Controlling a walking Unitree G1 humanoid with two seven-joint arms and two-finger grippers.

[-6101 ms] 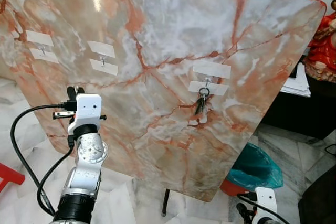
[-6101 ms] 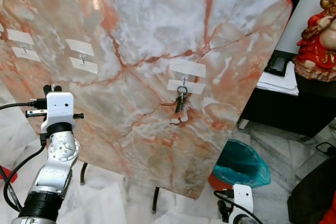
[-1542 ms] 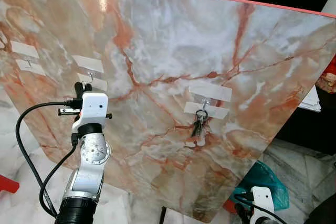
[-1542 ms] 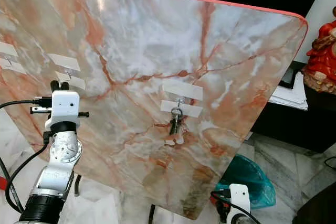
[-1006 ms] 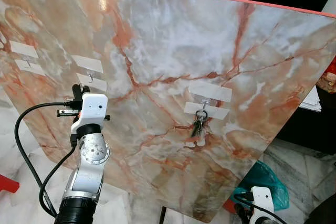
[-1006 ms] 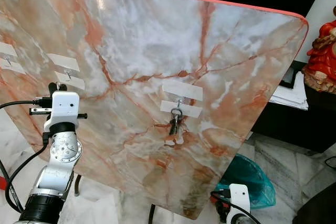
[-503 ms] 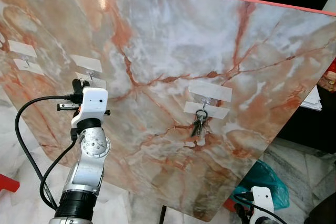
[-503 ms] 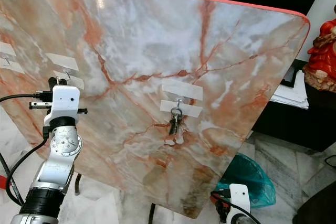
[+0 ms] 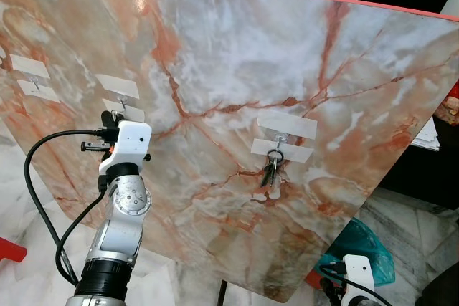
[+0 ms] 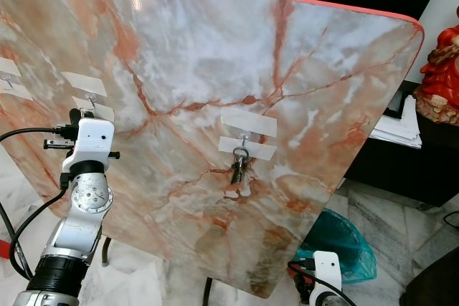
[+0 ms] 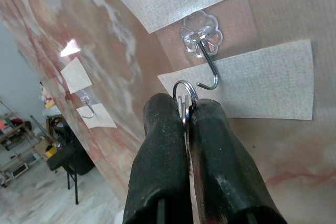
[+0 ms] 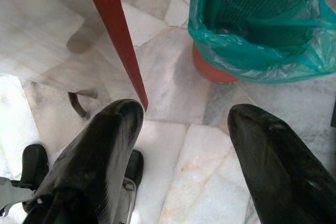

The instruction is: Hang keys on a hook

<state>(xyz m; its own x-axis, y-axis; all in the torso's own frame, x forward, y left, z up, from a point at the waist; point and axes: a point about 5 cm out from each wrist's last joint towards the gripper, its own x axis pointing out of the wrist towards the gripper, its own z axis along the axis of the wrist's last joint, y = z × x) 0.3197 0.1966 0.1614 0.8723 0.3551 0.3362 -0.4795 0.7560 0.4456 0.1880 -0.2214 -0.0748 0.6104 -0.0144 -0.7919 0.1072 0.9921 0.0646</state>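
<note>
A tilted marble board carries three clear hooks held on by white tape. My left gripper is raised at the middle hook and is shut on a key ring with keys pinched between the fingers. The ring sits just beside the hook's upturned tip, apart from it. In the left eye view the fingertips show past the white wrist housing, just under that hook. Another bunch of keys hangs from the right hook. The left hook is bare. My right gripper hangs low, open.
A bin with a green liner stands on the marble floor by the board's lower right corner. The board's red edge runs close to the right gripper. A red figure and papers sit at the right.
My left arm has crept slightly up and to the right, closer to the middle hook. The hanging keys and the right arm are as before.
</note>
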